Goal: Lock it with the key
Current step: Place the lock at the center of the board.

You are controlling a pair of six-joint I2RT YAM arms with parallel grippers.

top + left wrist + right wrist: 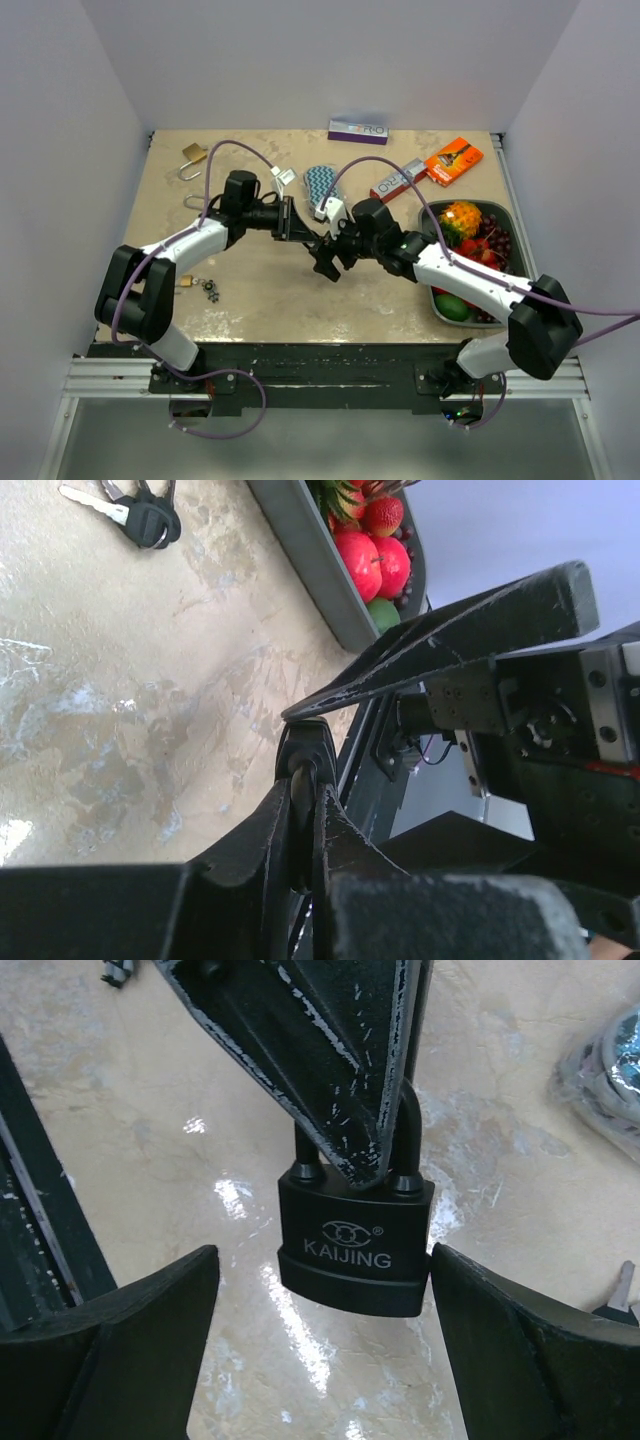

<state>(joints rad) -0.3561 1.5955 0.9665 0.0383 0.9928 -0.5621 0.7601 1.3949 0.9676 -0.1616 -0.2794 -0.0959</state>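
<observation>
A black KAIJING padlock (355, 1250) hangs by its shackle from my left gripper (304, 772), which is shut on the shackle (303, 780). In the top view the left gripper (303, 228) and right gripper (335, 250) meet over the table's middle. My right gripper (325, 1295) is open, its jaws on either side of the padlock body. The right finger (520, 1350) is at the body's side and the left finger (110, 1350) stands apart. A bunch of keys with a black head (145, 518) lies on the table. A key tip (620, 1290) shows at the right edge.
A metal tray of fruit (505, 215) stands at the right. A brass padlock (192, 155) lies at the back left. A small brass padlock with keys (200, 287) lies near the left arm. A patterned pouch (320, 185) and small boxes (453, 160) lie at the back.
</observation>
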